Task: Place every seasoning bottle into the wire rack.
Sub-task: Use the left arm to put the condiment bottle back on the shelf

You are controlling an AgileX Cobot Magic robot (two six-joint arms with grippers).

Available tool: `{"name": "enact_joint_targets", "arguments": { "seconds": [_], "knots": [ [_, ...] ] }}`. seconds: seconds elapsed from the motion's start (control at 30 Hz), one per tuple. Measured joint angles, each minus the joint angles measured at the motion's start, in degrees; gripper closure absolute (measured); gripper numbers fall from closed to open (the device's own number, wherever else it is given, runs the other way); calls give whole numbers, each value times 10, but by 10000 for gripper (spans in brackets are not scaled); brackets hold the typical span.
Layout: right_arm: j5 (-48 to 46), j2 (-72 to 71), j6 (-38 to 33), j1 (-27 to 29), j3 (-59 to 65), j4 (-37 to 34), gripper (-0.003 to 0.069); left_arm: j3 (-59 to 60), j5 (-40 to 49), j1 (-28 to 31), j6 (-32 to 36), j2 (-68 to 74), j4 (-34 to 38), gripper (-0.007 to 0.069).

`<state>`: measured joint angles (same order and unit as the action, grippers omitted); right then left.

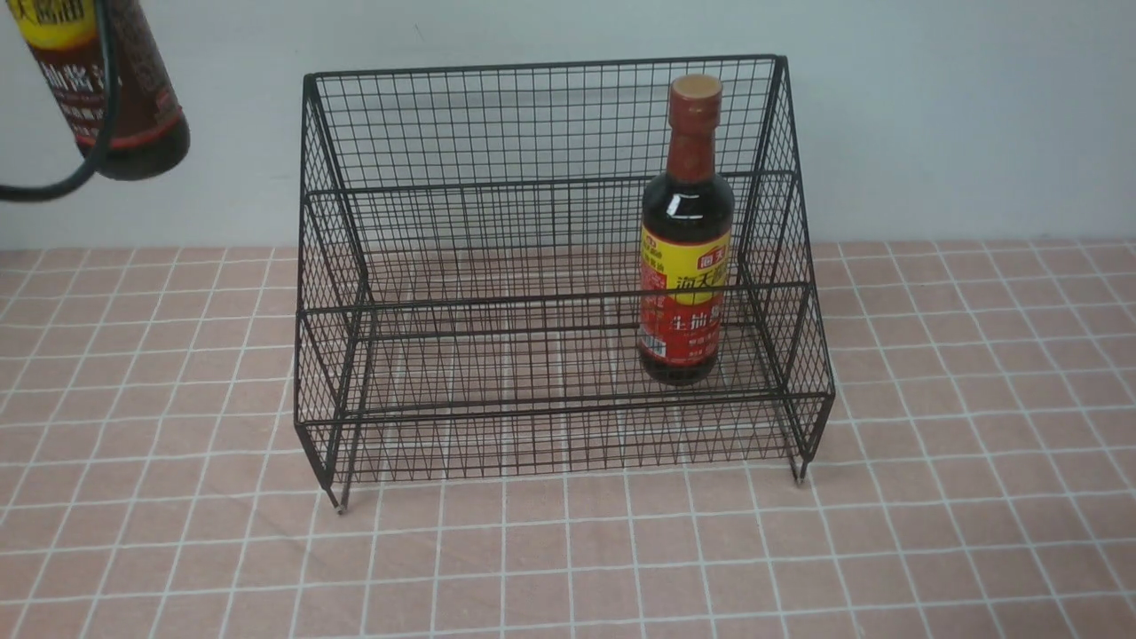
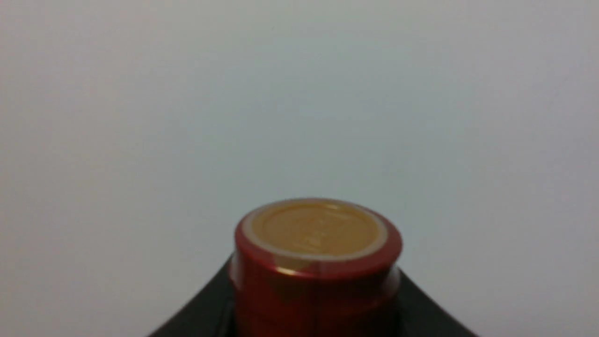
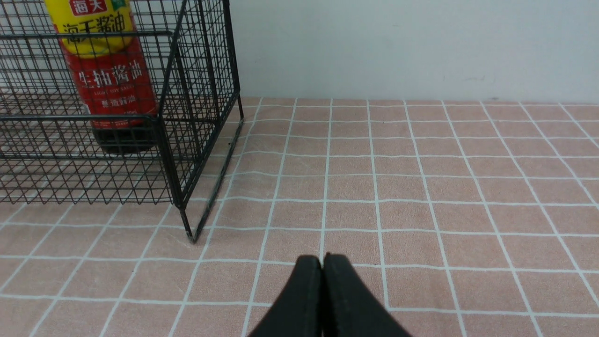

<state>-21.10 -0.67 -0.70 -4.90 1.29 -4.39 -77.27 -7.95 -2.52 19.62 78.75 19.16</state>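
One bottle aloft, one racked.
Left gripper (image 2: pixel 316 304) clamps brown-label bottle (image 1: pixel 115 89) by the neck, high, left of rack (image 1: pixel 532 300). Right gripper (image 3: pixel 322 267) closed, empty, low over table (image 3: pixel 444 187); red-label bottle (image 1: pixel 683 293) upright inside rack's right end, ahead of it.

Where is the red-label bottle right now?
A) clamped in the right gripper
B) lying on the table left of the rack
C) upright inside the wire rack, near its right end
C: the red-label bottle stands upright inside the wire rack near its right end, while the right gripper is shut on nothing.
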Motion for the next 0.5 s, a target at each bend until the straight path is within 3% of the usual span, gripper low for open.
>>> {"name": "enact_joint_targets", "arguments": {
  "seconds": [0.17,0.5],
  "knots": [
    [0,0,0,0,0,0,673,-36,-3,-71,-6,4,0,367],
    [0,0,0,0,0,0,673,-95,-35,-127,-1,95,1,367]
  ]
}}
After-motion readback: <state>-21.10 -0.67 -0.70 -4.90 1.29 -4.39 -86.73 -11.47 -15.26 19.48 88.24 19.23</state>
